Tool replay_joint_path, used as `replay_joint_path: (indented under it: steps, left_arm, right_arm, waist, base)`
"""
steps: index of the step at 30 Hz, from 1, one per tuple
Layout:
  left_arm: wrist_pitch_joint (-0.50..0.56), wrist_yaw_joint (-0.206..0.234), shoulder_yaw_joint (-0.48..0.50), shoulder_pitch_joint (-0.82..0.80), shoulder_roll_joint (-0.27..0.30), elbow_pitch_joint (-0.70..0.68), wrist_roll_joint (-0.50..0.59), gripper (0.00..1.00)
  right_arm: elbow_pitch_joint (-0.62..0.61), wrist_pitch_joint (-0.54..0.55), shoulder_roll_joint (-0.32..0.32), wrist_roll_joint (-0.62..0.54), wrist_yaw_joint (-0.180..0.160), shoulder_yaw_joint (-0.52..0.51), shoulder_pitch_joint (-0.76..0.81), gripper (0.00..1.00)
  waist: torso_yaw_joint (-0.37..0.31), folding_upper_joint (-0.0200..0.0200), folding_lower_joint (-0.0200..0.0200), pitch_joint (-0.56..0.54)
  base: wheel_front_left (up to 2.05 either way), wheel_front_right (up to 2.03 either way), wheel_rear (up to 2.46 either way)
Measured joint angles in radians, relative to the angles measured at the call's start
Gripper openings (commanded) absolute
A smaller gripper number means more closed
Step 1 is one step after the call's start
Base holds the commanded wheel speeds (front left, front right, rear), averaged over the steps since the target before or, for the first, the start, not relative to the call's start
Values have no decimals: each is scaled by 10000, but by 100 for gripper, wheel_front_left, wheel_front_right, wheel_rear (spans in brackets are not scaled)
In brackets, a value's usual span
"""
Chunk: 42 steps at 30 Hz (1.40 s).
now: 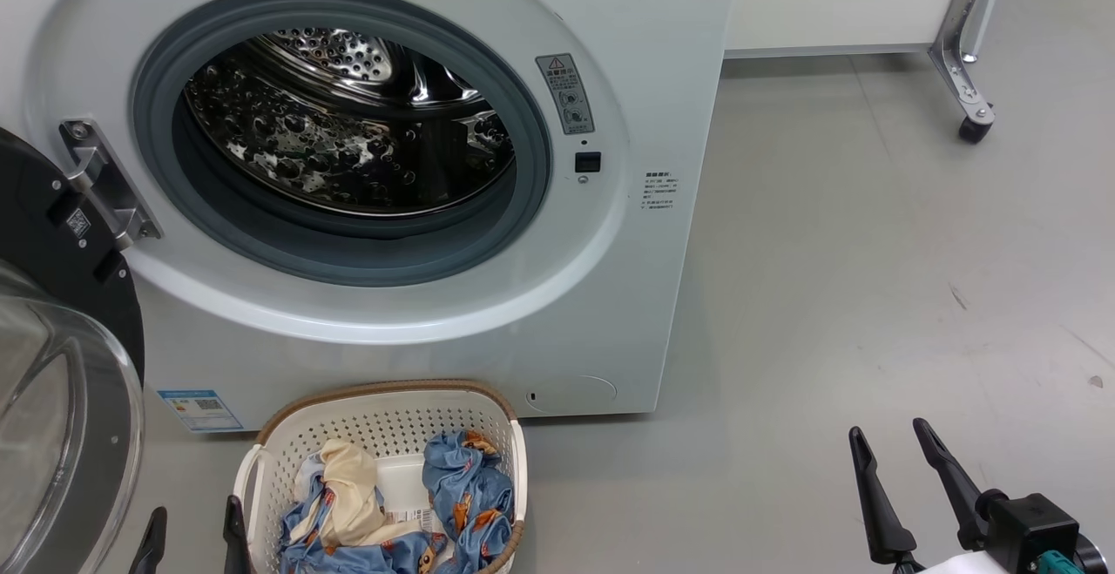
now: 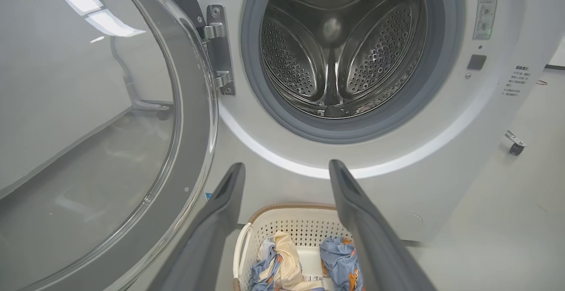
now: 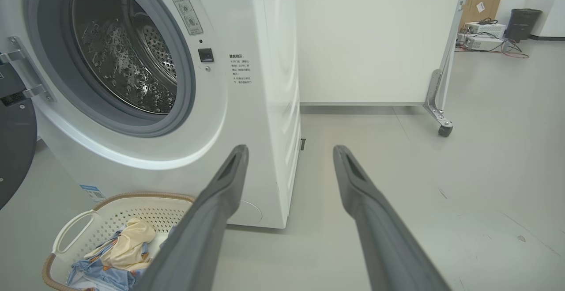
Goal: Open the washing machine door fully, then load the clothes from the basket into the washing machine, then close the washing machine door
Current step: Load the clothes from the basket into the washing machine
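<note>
Grey floor (image 1: 827, 252): basket (image 1: 383, 426) of clothes (image 1: 462, 487), lower centre, below the washing machine (image 1: 662, 77), door (image 1: 35, 243) open at left. Left claw (image 1: 195, 539) and right claw (image 1: 890, 435) gape empty; a loose grab could spill cloth outside the drum (image 1: 348, 147).

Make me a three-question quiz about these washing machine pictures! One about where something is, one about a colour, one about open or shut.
1. Where is the basket? A. on the floor before the washing machine B. on a shelf C. on a chair
2. What colour is the plain cloth among the clothes? A. red B. cream C. green
3. How is the washing machine door? A. shut B. open C. taken off
Answers: 1 A, it stands below the drum. 2 B, a cream piece lies on the blue printed ones. 3 B, it hangs from its hinge and the drum shows.
</note>
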Motion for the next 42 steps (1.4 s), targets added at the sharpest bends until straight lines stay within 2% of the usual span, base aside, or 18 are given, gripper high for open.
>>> replay_joint_path:
  steps: [12, 19, 23, 33, 42]
  left_arm:
    - [0, 2, 98, -15, 21, -244, 426, 100]
    - [136, 173, 318, -28, 15, 378, -249, 100]
    - [650, 167, 117, -472, 71, 616, -244, 100]
    - [2034, 79, 71, -1915, 777, 1361, -232, 100]
    - [3223, 96, 182, -3300, 1187, 2040, -320, 100]
  right_arm:
    - [-10, 0, 73, 2, 0, 61, -3, 100]
    - [-157, 0, 196, 2, 0, 25, -55, 100]
    - [-288, 0, 290, 2, 0, 54, -335, 100]
    - [-431, 0, 309, 0, 0, 123, -997, 100]
    - [-644, 0, 328, -15, 0, 232, -1774, 100]
  waist:
    - [-138, 0, 0, 227]
    - [-295, 0, 0, 657]
    - [-402, 0, 0, 1157]
    - [-697, 0, 0, 2433]
    - [-1048, 0, 1, 3687]
  base:
    - [0, 0, 0]
    - [0, 0, 0]
    - [0, 0, 0]
    - [0, 0, 0]
    - [0, 0, 0]
